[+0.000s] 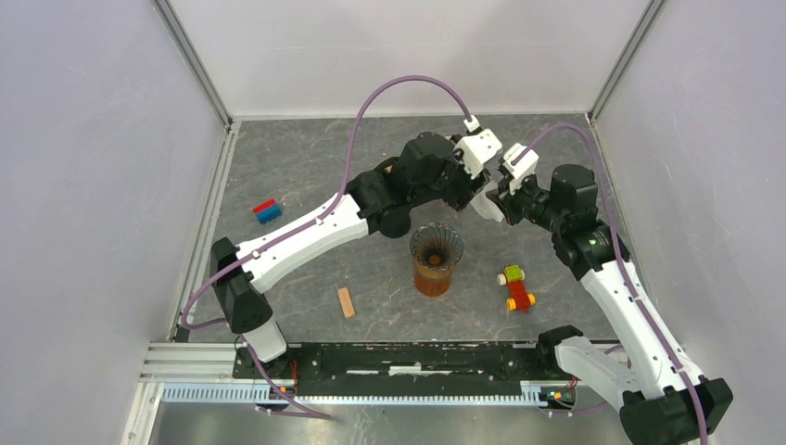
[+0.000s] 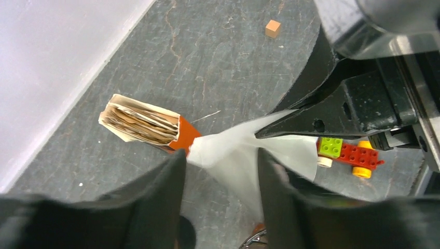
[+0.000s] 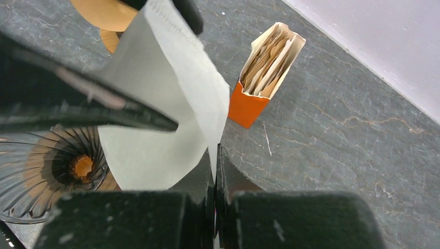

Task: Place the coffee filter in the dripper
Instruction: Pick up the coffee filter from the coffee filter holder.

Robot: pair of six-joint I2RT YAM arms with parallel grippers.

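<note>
Coffee filter [image 2: 236, 155]: a white paper cone, folded flat, held aloft between the two arms, near the dripper [image 1: 436, 248] but beyond it and not yet in it, and close to the orange box [image 2: 155, 129]. We see the right gripper [image 3: 215, 155] with its fingers pressed fully together on one edge of the sheet, so this arm carries the paper. The left gripper [image 2: 220, 166] has its fingers partly apart, with the free part of the filter hanging in the gap; we cannot tell whether either pad bears on it. We judge the filter to be very light, limp and easily creased or torn, with little stiffness except along its crimped seam. A hold at the rim or near that seam suits it best, and its two layers must be parted before it will seat. The dripper, a ribbed clear cone on an amber vessel, has nothing in it. The orange box, open at one end, rests on the surface [image 2: 218, 57] and is packed with brown paper filters.
</note>
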